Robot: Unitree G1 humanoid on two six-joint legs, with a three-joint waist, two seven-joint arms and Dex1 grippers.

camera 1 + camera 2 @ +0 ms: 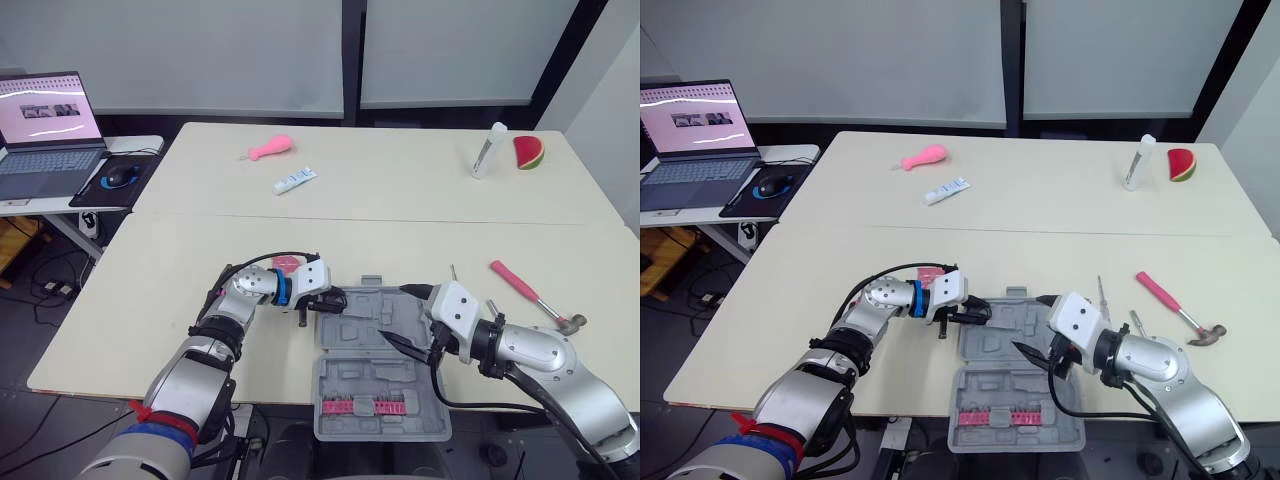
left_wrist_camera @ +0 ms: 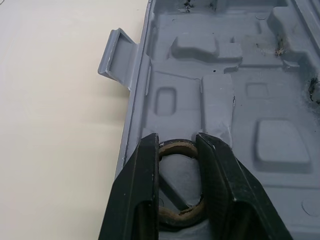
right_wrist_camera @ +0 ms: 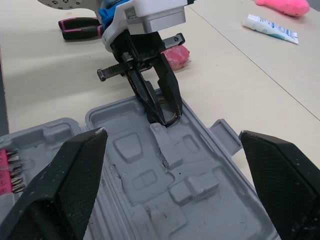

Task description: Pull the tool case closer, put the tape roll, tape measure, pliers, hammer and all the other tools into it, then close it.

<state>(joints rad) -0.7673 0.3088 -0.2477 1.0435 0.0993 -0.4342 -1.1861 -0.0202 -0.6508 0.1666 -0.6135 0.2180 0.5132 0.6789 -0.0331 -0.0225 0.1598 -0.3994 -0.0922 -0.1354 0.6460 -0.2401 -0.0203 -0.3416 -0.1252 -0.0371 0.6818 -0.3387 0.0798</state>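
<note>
The grey tool case lies open at the table's front edge, with a strip of pink bits in its near half. My left gripper is shut on the tape roll, a thin brownish ring, low over the case's far left corner. My right gripper stands open over the case's right side, holding nothing. The pink-handled hammer lies to the right of the case. Pliers and a pink tape measure rest on the table behind the left gripper. A screwdriver lies just right of the case.
Far across the table are a pink toy, a white tube, a white bottle and a watermelon slice. A laptop and mouse sit on a side desk at the left.
</note>
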